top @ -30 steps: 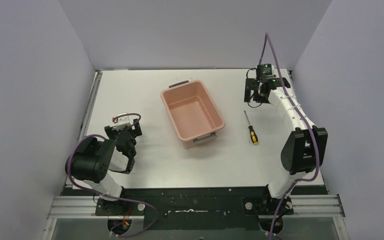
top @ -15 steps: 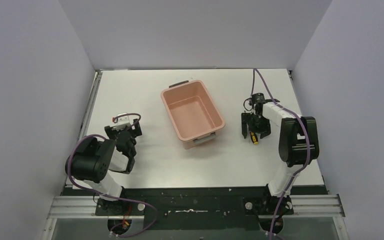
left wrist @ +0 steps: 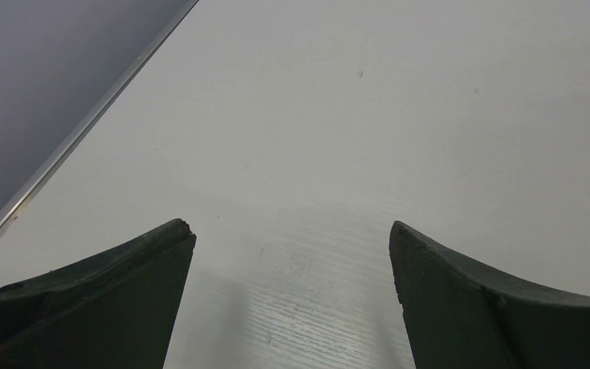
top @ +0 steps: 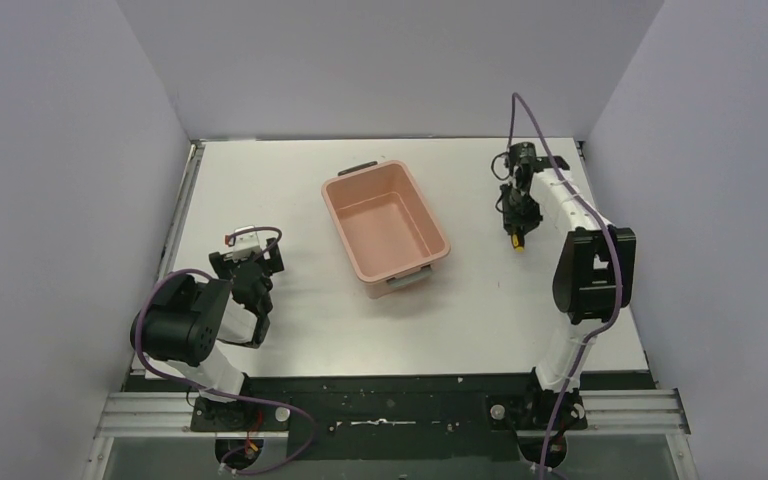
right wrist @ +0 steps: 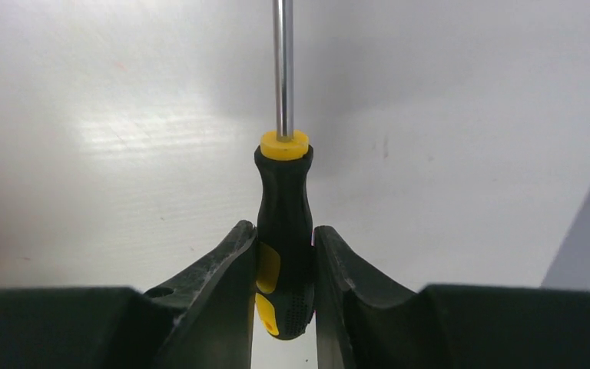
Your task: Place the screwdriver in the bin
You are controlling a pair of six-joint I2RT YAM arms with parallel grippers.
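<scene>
The right gripper (right wrist: 285, 231) is pinching the one screwdriver (right wrist: 284, 192) by its black-and-yellow handle, with the jaws drawn narrow against both sides of the grip. In the right wrist view the tool's long axis is running straight out ahead of the gripper. The butt is sitting back between the fingers, and the yellow collar and thin metal shaft are pointing forward past the fingertips. Pale worktop (top: 260, 190) is showing beyond it; whether the tool is touching that surface or hanging just clear of it cannot be told.

From above, the one bin (top: 385, 225) is lying well apart from the right gripper, off to its left and roughly level with it. It is resting open side up with nothing inside, its long axis slanting away from the arm bases. The coming move probably calls for carrying the tool sideways to the left until it is hanging over the opening. The bin is looking long enough to take the tool at any angle.

The left gripper (left wrist: 288, 231) is sitting on the bin's far side from the tool, its jaws spread wide over bare worktop and holding nothing. The right arm is the nearer one to the tool and is already gripping it.

Counted: one screwdriver, one bin, two arms with two grippers.
</scene>
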